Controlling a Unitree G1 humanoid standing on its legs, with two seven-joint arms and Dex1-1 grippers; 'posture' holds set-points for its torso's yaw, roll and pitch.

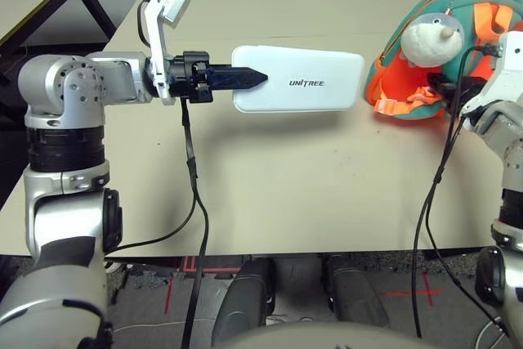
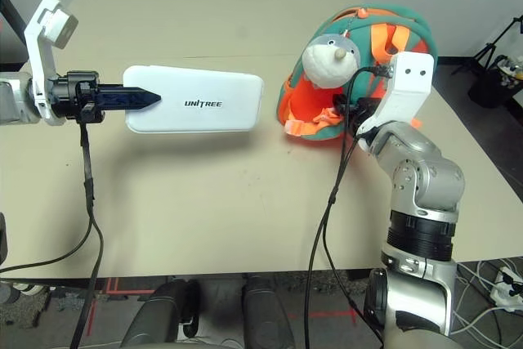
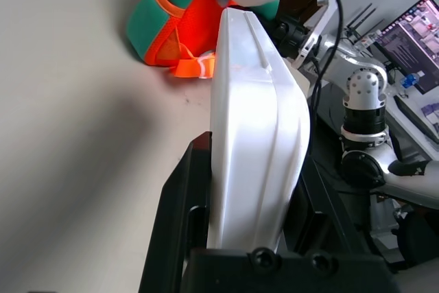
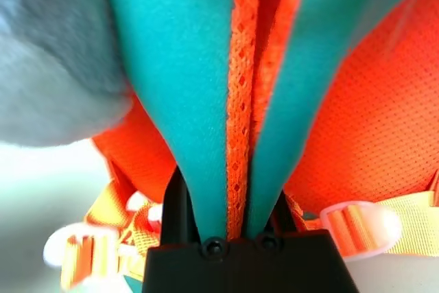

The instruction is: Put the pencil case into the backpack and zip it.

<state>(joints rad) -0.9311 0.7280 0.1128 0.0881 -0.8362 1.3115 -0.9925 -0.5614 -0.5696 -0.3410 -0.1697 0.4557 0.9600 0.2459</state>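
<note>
Pencil case in the left claw, up off the worktop, with a shadow below and to the side. Fingers against both broad faces, parted only by the case's thickness, near one short end; lettered face upward. Long axis roughly in line with the left claw, free short end toward the backpack, a gap between.

Backpack to the right of the case, beyond that free end, so by the look of it a sideways carry to the robot's right, end first, rather than a turn end for end. Right claw already at the backpack, nipped nearly together on a fold of teal fabric and orange edging; nearer arm for steadying the bag, left arm for bringing the case. Plush toy close to the fold, a possible snag on the way in. Cannot tell how wide the bag's mouth is; probably worth lining up free end with mouth before any push
</note>
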